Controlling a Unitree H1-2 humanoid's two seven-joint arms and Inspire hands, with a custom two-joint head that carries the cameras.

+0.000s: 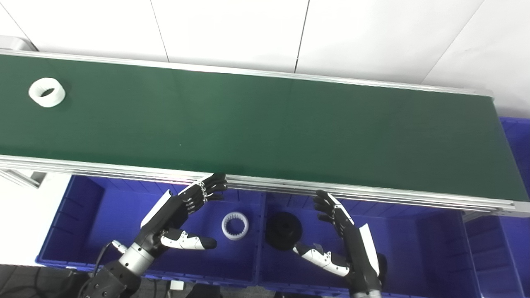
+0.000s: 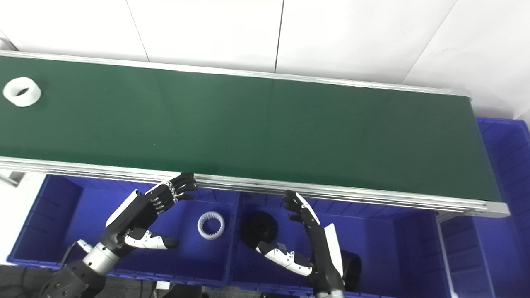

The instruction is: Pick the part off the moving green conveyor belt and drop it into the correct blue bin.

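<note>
Fingers of both hands are spread apart and hold nothing. Seen from above, the left hand hovers over the left blue bin, its fingertips reaching up to the near metal rail of the conveyor; whether they touch it cannot be told. Its thumb points right, toward a white toothed ring lying on that bin's floor. The right hand hovers over the right blue bin, fingers pointing toward the rail and thumb pointing left, near a black round part resting in that bin. Another dark part shows just behind the right wrist. A wide green conveyor belt runs across the scene beyond the bins. On it, at the far left, well apart from both hands, lies a white ring-shaped part. A further blue bin stands past the belt's right end.
</note>
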